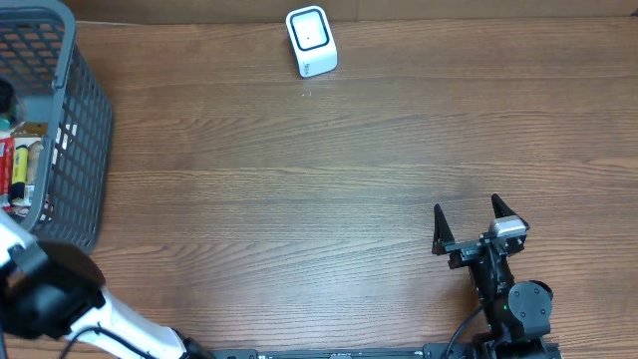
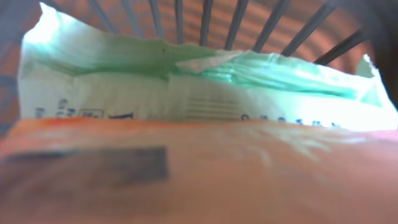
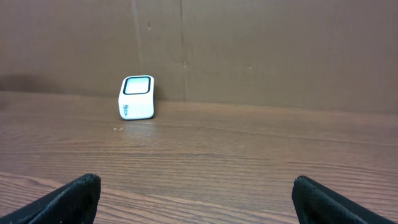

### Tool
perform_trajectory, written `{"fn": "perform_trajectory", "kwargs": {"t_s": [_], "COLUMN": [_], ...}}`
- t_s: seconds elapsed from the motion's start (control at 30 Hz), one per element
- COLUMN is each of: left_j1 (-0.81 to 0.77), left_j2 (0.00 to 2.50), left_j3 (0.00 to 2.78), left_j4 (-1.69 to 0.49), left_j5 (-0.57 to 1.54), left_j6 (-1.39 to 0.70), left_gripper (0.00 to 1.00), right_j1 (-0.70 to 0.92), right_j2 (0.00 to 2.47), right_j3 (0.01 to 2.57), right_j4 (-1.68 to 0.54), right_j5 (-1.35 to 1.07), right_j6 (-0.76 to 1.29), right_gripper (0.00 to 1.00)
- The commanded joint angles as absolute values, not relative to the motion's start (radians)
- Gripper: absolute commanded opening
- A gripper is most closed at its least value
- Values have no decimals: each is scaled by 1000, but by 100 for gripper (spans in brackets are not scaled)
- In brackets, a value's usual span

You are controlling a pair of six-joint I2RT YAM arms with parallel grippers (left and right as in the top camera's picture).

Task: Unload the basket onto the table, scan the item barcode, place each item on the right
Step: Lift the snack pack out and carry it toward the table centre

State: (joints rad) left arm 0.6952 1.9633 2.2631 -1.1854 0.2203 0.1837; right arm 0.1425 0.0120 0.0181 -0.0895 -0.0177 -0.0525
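Observation:
A blurred orange packet fills the lower half of the left wrist view, with a dark block on its face. It hides my left gripper's jaws, and I cannot tell whether it is held. Behind it lies a white and green packet printed with fine lines, against the basket's bars. My left arm reaches off the left edge beside the grey basket. The white scanner stands at the table's far edge. My right gripper rests open near the front right, with nothing between its fingers.
The basket at the far left holds several packets. In the right wrist view the scanner stands in front of a brown cardboard wall. Bare wood table lies between the basket, the scanner and the right arm.

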Motion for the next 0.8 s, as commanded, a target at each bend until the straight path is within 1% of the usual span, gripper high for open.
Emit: {"fn": "perform_trajectory", "kwargs": {"t_s": [0.0, 0.17, 0.4, 0.5, 0.77], "left_j1": [684, 672, 633, 599, 461], "left_j2": [1838, 1746, 1639, 1610, 1580], "left_j3": [2308, 2308, 2308, 2308, 2308], "left_j4": [-1177, -1180, -1238, -1271, -1369], "left_j5": [229, 230, 246, 261, 263], "left_j6": [88, 38, -75, -113, -120], "left_gripper": [41, 41, 36, 38, 36], "right_j1": [136, 136, 136, 136, 136], "right_j2": [3, 3, 3, 3, 3], "right_j3": [8, 8, 8, 8, 8], "right_j4": [-84, -84, -84, -84, -84], "right_j5": [-8, -9, -9, -9, -8], "right_j6": [-57, -57, -57, -57, -57], "right_gripper": [100, 100, 100, 100, 100]}}
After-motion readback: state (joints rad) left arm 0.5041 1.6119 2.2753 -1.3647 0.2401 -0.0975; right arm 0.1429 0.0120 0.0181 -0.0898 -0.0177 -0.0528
